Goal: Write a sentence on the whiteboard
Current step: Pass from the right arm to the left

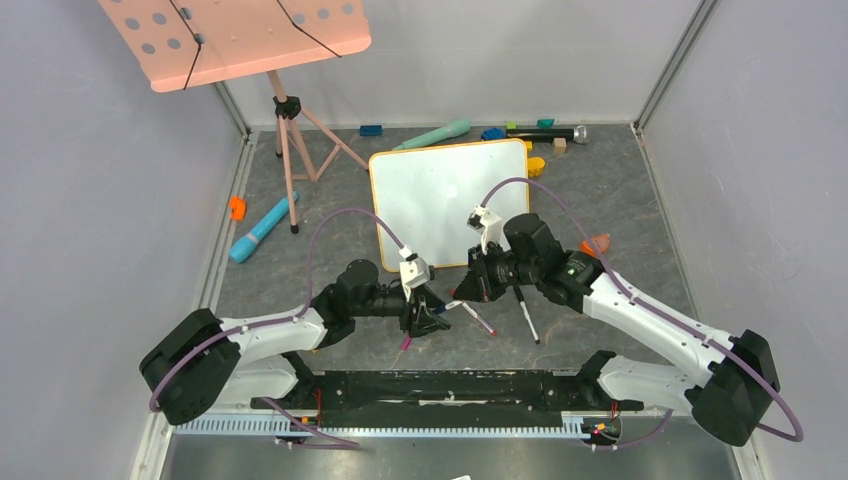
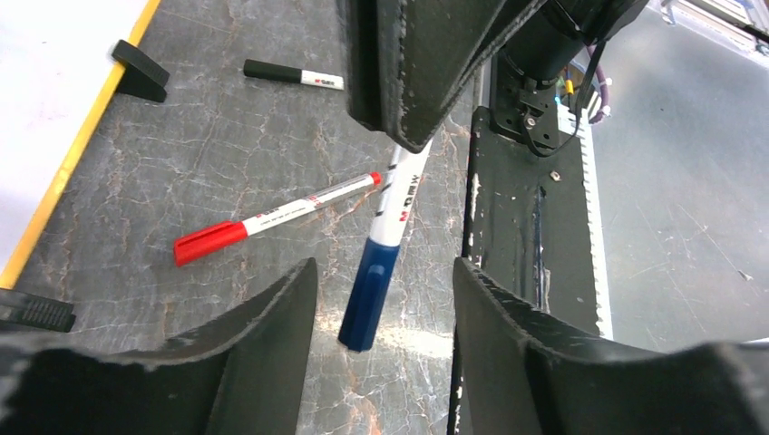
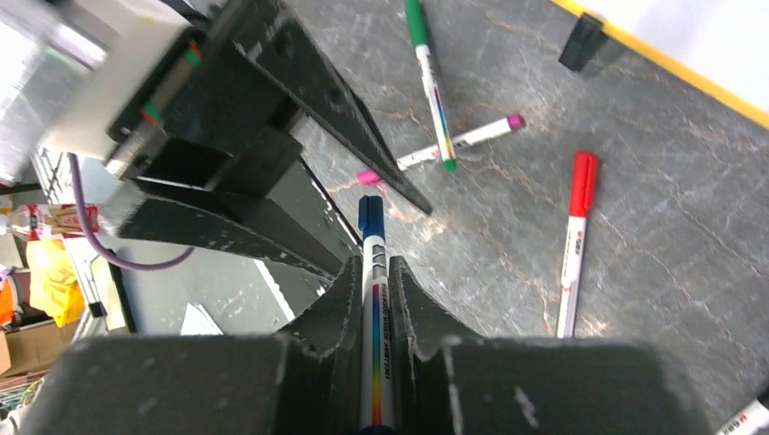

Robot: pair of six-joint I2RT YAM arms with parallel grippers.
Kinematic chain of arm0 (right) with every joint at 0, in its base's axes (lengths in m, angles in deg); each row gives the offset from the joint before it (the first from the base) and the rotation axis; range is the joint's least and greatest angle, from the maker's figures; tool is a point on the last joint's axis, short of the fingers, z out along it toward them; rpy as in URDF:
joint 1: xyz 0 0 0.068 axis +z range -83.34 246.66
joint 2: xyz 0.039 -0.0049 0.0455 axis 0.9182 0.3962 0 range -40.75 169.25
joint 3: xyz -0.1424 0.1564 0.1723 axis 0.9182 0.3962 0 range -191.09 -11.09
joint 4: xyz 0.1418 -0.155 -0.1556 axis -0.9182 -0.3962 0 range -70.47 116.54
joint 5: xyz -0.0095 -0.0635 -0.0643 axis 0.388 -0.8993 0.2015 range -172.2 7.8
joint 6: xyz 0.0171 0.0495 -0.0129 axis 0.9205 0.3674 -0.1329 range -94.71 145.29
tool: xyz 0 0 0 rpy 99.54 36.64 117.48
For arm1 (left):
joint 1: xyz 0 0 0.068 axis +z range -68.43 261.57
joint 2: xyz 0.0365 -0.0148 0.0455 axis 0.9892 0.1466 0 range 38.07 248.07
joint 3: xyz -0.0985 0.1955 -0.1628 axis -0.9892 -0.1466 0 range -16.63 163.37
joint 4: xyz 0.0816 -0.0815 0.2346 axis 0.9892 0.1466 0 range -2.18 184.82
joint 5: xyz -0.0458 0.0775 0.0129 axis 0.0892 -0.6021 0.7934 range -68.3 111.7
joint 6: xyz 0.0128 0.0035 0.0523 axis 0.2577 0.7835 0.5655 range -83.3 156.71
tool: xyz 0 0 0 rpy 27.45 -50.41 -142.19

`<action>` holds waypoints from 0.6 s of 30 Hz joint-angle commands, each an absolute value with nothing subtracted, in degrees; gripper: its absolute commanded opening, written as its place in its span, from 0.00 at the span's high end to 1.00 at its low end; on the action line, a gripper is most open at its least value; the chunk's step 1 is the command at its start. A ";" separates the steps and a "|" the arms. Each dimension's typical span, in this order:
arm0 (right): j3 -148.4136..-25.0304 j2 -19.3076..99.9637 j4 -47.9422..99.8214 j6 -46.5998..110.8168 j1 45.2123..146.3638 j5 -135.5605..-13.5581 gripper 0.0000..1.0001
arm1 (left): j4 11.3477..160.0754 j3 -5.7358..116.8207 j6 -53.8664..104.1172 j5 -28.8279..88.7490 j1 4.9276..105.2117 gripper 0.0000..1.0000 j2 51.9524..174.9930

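Now, left fingers [image 1: 425, 318]: apart, one tip on each side of the cap end, gripping nothing.
Blue-capped white plastic marker with a rainbow stripe [image 2: 367, 306]: held clear of the grey marbled table [image 1: 620, 190], with its cap reaching into the left gap. Judged step: uncapping before any writing.
Risk, pinch: the marker sits at a slant across that gap in the left wrist view. A pinch could catch the cap on one side first and lever the marker sideways instead of seating on it.
Large white whiteboard with a thin orange-yellow frame [image 1: 440, 195]: lies on the table beyond both arms, its near edge just behind the fingers. No sentence shows on it in the top view.
Risk, stray mark: once bare, the tip will be near the frame and a small black clip foot [image 2: 141, 71]. A jerk as the cap releases could smear ink there.
Right fingers [image 1: 468, 288]: clamped on the marker barrel, back from the cap.
Risk, slip: the barrel looks smooth, so a hard pull may drag it through the clamp.
Loose pens: a red-capped marker [image 2: 272, 217] and a black-capped marker [image 2: 290, 74] lie on the table below.
Risk, clutter: a dropped cap would land among them.
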State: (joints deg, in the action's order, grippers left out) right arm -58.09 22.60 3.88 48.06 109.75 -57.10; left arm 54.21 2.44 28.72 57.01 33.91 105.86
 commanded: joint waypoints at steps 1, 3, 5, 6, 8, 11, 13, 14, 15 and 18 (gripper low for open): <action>-59.32 22.89 10.56 50.62 109.55 -55.18 1.00 | 51.77 3.54 29.57 59.61 33.76 0.42 106.78; -59.56 23.02 10.68 50.40 109.56 -54.89 1.00 | 52.30 4.02 29.84 59.89 33.79 0.57 107.34; -59.77 23.22 10.63 50.39 109.53 -54.70 1.00 | 52.83 4.52 30.00 60.02 33.76 0.68 107.84; -59.83 23.32 10.68 50.37 109.56 -54.55 1.00 | 53.10 4.71 30.11 60.02 33.77 0.73 107.94; -59.95 23.54 10.55 50.35 109.62 -54.06 1.00 | 53.12 4.68 30.20 60.17 33.76 0.87 107.99; -60.04 23.60 10.22 49.75 109.57 -52.56 0.92 | 53.51 4.91 30.29 60.04 33.76 0.98 107.95; -61.03 23.55 8.04 47.36 109.57 -51.88 0.62 | 53.51 4.99 30.50 60.53 33.76 0.98 108.22; -62.05 23.58 5.44 45.60 109.56 -52.00 0.52 | 53.49 5.08 30.63 60.95 33.76 0.98 108.29; -63.71 24.04 2.55 43.96 109.55 -52.48 0.44 | 53.61 5.24 30.80 61.35 33.78 0.98 108.51; -70.57 27.79 -8.37 37.95 109.55 -52.40 0.41 | 54.04 5.84 31.23 62.60 33.76 0.98 109.45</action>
State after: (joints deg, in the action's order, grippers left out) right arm -61.39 24.61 2.09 45.98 109.47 -53.43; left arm 54.78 3.27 30.49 61.10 33.60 108.35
